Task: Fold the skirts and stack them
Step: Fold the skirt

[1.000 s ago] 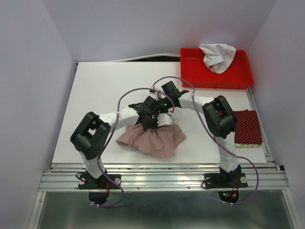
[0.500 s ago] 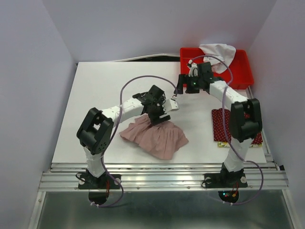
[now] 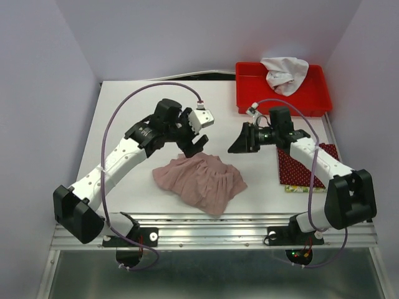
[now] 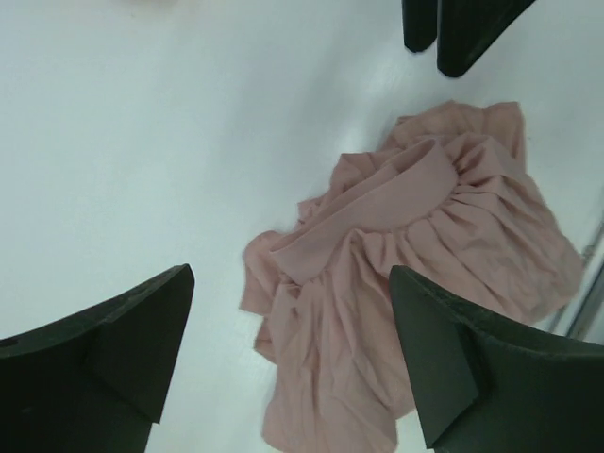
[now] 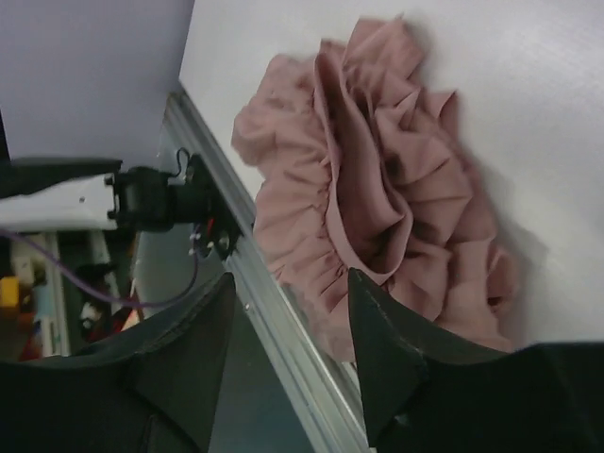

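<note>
Pink skirt [image 3: 199, 179] lies crumpled — left gripper [image 3: 192, 140], right gripper [image 3: 240, 142] spread.

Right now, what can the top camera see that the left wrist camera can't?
Only the top camera shows the red bin with a white cloth in it, and the dark red dotted skirt lying on the right. Only the left wrist camera shows the waistband and its gathers up close. Both show the dusty-pink skirt crumpled on the white table, and the left end effector open near it, holding nothing.
</note>
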